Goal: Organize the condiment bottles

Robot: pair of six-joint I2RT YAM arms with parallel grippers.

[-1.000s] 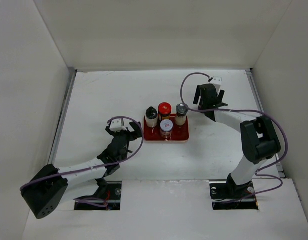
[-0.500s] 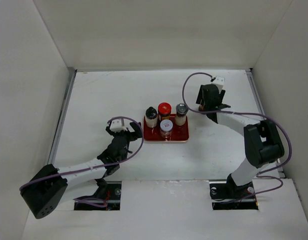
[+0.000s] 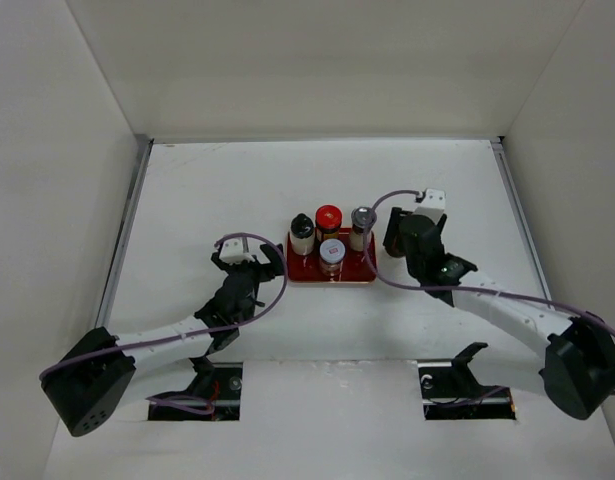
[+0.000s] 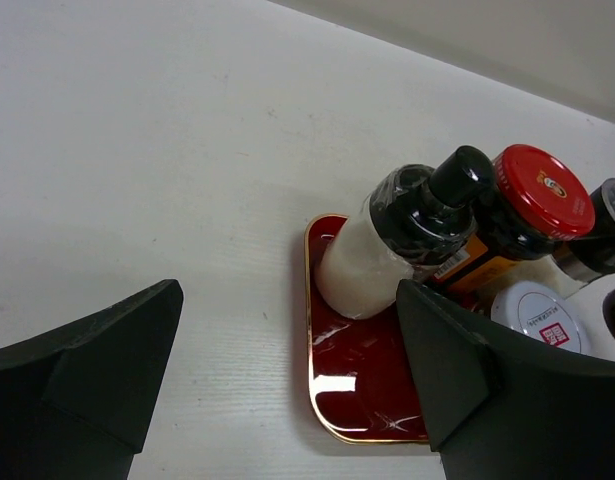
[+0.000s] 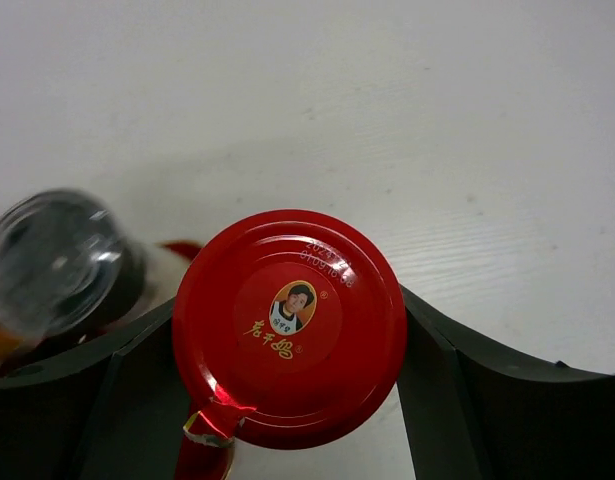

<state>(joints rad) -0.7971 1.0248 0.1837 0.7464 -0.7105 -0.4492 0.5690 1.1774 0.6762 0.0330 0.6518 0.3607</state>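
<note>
Swinging down from the upper right, the right gripper (image 3: 395,235) now sits just beside the tray (image 3: 359,270), fingers clamped on a red jar (image 5: 289,325). With four other jars (image 3: 332,252) already on the tray, this is probably the last placement. The left gripper (image 3: 249,260) hangs spread and empty at centre left. From above, the wrist hides the held jar, so I cannot tell whether it has touched down.
</note>
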